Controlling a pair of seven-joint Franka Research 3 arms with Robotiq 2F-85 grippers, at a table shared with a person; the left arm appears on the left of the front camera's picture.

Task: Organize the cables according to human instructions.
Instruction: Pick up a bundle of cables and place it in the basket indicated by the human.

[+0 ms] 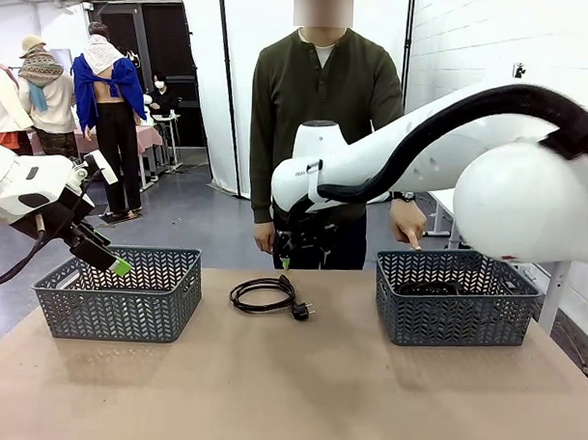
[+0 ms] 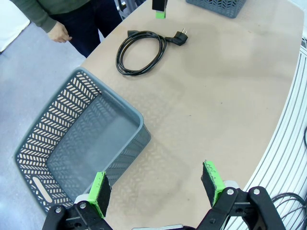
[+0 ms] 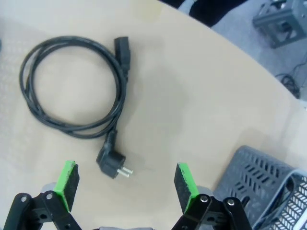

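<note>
1. One coiled cable (image 1: pixel 264 295) is seen lying flat on the table (image 1: pixel 288 384) between the two baskets, its angled plug (image 3: pixel 112 165) at the coil's edge and its other connector (image 3: pixel 123 51) resting just outside the loops.
2. The right gripper (image 3: pixel 127 187) is held above that cable with its jaws wide apart and nothing between the pads; the coil lies mostly off to one side of it.
3. The left gripper (image 2: pixel 157 191) is likewise open and empty, poised beside the left basket (image 2: pixel 72 143).
4. The person's hand (image 1: pixel 407 224) is pointed down at the right basket (image 1: pixel 455 298), where dark cable already appears to lie; that basket is judged to be the intended destination.
5. For a sound pick, the right gripper is best centred over a stretch where all loops run together, so that the whole bundle is pinched at once.
6. The plugs are best avoided as a grip point, since loose loops would likely dangle and catch on the basket rim.
</note>
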